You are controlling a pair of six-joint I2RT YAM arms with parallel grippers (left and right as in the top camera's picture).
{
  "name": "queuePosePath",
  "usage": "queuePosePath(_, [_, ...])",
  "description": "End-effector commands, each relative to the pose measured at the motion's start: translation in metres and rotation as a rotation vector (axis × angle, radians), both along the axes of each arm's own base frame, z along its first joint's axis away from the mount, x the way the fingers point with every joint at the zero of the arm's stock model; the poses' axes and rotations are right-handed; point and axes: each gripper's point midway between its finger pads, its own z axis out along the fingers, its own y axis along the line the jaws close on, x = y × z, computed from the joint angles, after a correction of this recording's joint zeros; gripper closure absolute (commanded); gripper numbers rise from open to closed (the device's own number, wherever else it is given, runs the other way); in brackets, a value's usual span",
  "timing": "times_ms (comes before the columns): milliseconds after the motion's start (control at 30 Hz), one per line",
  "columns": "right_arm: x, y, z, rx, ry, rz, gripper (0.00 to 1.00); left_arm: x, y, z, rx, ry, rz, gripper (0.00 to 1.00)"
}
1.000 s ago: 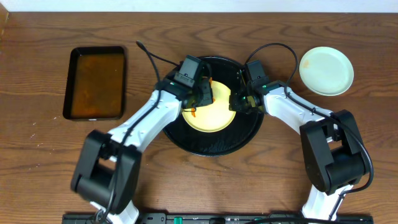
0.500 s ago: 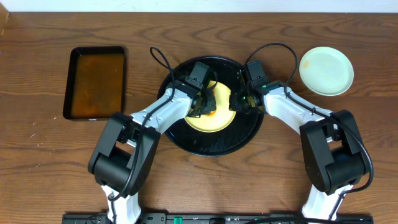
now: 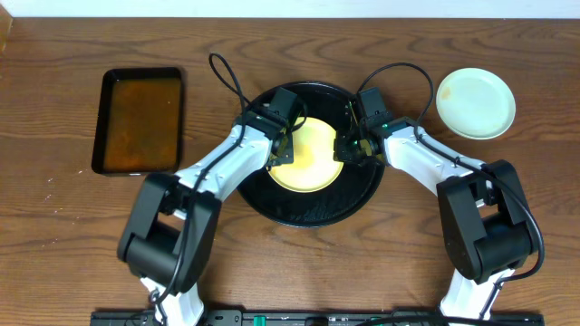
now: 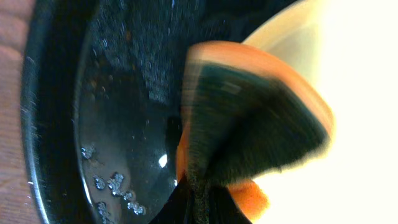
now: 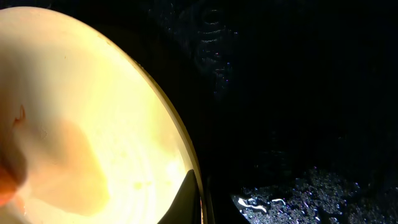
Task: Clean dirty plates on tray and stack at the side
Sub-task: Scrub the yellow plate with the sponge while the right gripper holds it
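Overhead camera looks straight down on the whole table (image 3: 54,272). Both wrist cameras sit very close (left view blurred), sharing the yellow plate (image 3: 313,163) and black tray (image 3: 308,213).

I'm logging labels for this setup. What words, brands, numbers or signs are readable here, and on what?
None: no text, brand, number or sign shows on the tray, yellow plate, side plate or sponge.
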Motion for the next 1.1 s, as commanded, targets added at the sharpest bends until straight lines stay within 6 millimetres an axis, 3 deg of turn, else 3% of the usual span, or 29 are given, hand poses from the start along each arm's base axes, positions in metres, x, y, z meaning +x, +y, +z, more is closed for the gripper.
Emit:
queuePosePath(0, [0.001, -0.019, -0.019, -0.093, 0.018, -0.055, 0.99, 0.018, -0.020, 0.032, -0.146, -0.081, -0.010, 0.93])
queuePosePath(33, [0.001, -0.019, -0.019, -0.093, 0.018, -0.055, 0.99, 0.018, -0.038, 0.032, -0.255, -0.066, -0.003, 0.92])
queuePosePath(167, [0.001, -0.019, -0.019, -0.093, 0.018, -0.055, 0.99, 0.025, -0.074, 0.025, -0.444, -0.039, 0.008, 0.92])
queuePosePath(300, [0.001, -0.019, -0.019, -0.093, 0.018, -0.055, 0.99, 0.024, -0.079, -0.005, -0.450, 0.016, 0.048, 0.92])
queuePosePath(333, [0.001, -0.019, -0.019, -0.093, 0.018, -0.055, 0.99, 0.021, -0.078, -0.020, -0.435, 0.049, 0.054, 0.92])
queuePosePath(467, [0.001, -0.019, -0.019, -0.094, 0.019, -0.055, 0.99, 0.016, -0.070, -0.044, -0.399, 0.097, 0.071, 0.93])
queuePosePath(600, [0.000, -0.020, -0.019, -0.096, 0.022, -0.054, 0.99, 0.021, -0.046, -0.052, -0.288, 0.073, 0.019, 0.92])
queuePosePath(667, [0.000, -0.020, -0.019, -0.096, 0.023, -0.054, 0.99, 0.023, -0.015, -0.051, -0.172, 0.059, 0.021, 0.93])
queuePosePath(800, [0.000, -0.020, -0.019, -0.096, 0.022, -0.054, 0.99, 0.025, 0.041, -0.037, 0.054, 0.023, 0.104, 0.93])
queuePosePath(900, [0.000, -0.020, -0.019, -0.096, 0.022, -0.054, 0.99, 0.027, 0.071, -0.016, 0.183, -0.026, 0.142, 0.93])
queuePosePath(1067, [0.000, -0.020, -0.019, -0.095, 0.022, -0.054, 0.99, 0.035, 0.068, 0.024, 0.156, -0.119, 0.116, 0.92])
